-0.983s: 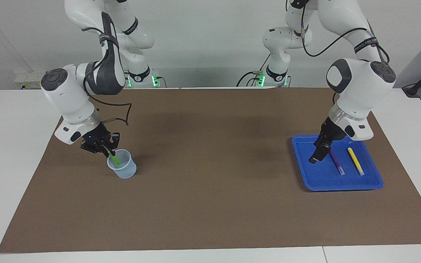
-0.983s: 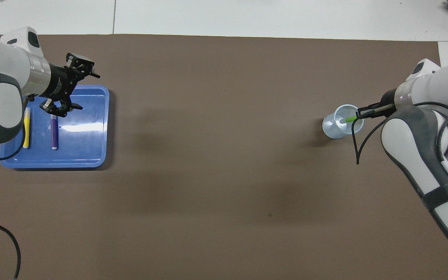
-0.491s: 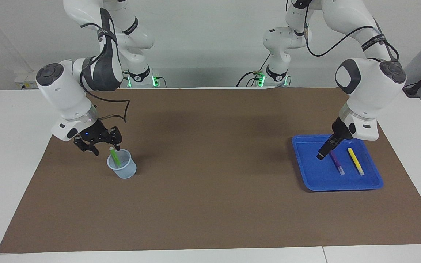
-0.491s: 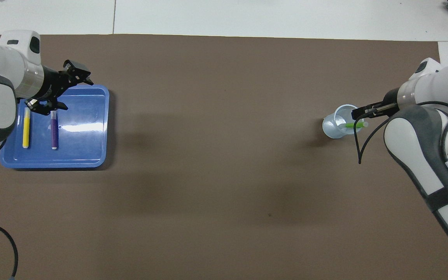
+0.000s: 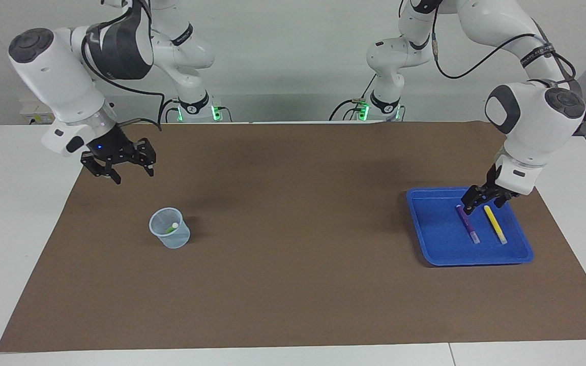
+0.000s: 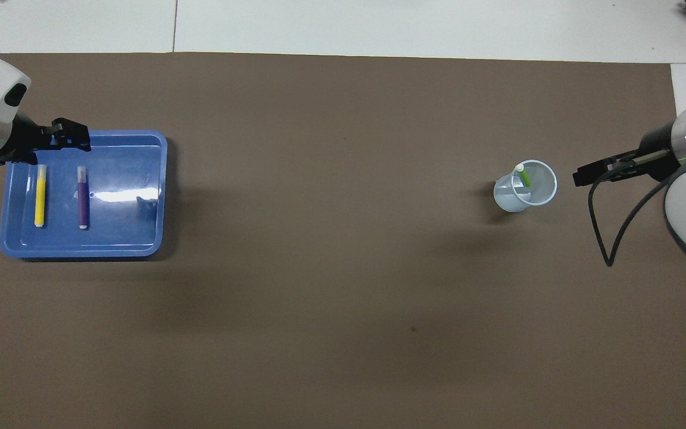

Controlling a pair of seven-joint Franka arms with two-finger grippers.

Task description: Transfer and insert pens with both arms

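A bright green pen (image 5: 172, 227) (image 6: 523, 176) stands tilted inside a clear plastic cup (image 5: 170, 234) (image 6: 524, 193) toward the right arm's end of the table. My right gripper (image 5: 133, 173) (image 6: 581, 177) hangs open and empty, raised well off the mat and apart from the cup. A purple pen (image 5: 467, 223) (image 6: 83, 198) and a yellow pen (image 5: 495, 224) (image 6: 40, 195) lie side by side in a blue tray (image 5: 435, 244) (image 6: 140, 238). My left gripper (image 5: 481, 206) (image 6: 72, 137) hovers open over the tray, above these two pens, holding nothing.
A brown mat (image 5: 293, 213) covers the table between cup and tray. White tabletop (image 5: 13, 218) borders the mat at both ends. A black cable (image 6: 602, 226) loops down from the right arm's wrist.
My right gripper opened and let go of the green pen, which dropped into the cup; the gripper then rose away from it. My left gripper shifted across the tray toward the yellow pen.
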